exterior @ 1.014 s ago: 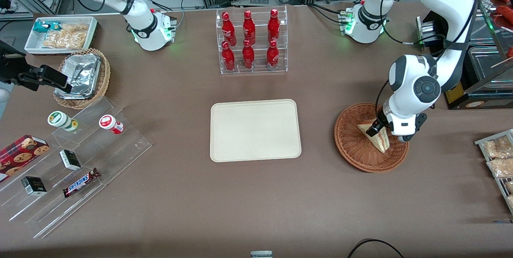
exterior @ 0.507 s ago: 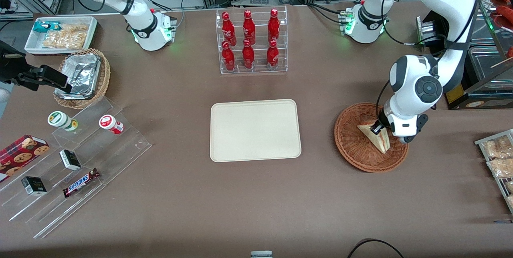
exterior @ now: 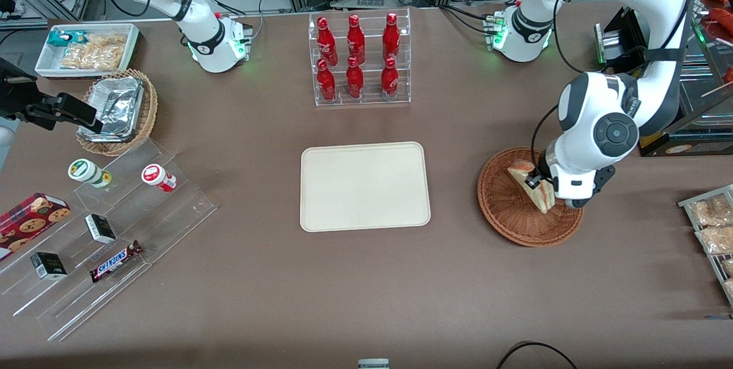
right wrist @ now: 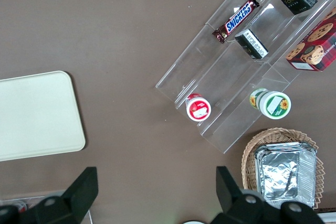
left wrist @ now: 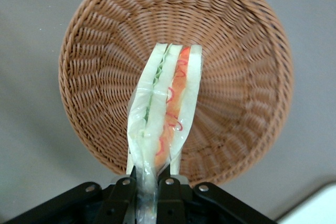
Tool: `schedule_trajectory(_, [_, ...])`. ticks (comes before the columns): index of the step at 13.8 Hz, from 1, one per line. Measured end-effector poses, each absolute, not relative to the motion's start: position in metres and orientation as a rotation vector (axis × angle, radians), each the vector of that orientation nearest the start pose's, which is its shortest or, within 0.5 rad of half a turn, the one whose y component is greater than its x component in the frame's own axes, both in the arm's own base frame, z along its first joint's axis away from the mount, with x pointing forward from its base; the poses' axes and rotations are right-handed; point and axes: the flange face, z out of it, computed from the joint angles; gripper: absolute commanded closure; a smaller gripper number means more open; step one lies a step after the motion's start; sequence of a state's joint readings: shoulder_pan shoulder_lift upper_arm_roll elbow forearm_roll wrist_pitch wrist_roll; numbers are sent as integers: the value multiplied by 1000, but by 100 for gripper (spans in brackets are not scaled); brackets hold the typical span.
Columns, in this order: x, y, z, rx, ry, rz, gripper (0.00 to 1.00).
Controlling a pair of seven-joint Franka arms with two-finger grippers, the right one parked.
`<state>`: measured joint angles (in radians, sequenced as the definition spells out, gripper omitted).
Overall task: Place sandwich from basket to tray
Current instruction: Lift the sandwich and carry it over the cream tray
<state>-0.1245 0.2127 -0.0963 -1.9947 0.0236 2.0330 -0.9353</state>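
One film-wrapped triangular sandwich (left wrist: 165, 111) pinched in hand (left wrist: 152, 190), over round woven basket (left wrist: 247, 51).

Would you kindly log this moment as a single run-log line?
phase: lift | gripper: shut on sandwich, above basket | tray: bare, toward parked arm's end | placed: no

The working arm (exterior: 624, 42) is big, round and shiny white, with dark grey rings at its joints. A round grey cap (exterior: 615, 134) sits on its side. Black cables run along it. Its base glows green. Its pincer (exterior: 537, 181) is black, with small silver screws.
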Motion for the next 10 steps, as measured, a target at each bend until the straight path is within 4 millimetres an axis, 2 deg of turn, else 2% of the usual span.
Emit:
schedule_trajectory(3, [549, -174, 347, -2900, -902, 213, 92])
schedule_trajectory(7, [523, -261, 338, -2954, -660, 213, 91])
schedule_trajectory(10, [514, -325, 327, -2989, -496, 211, 92])
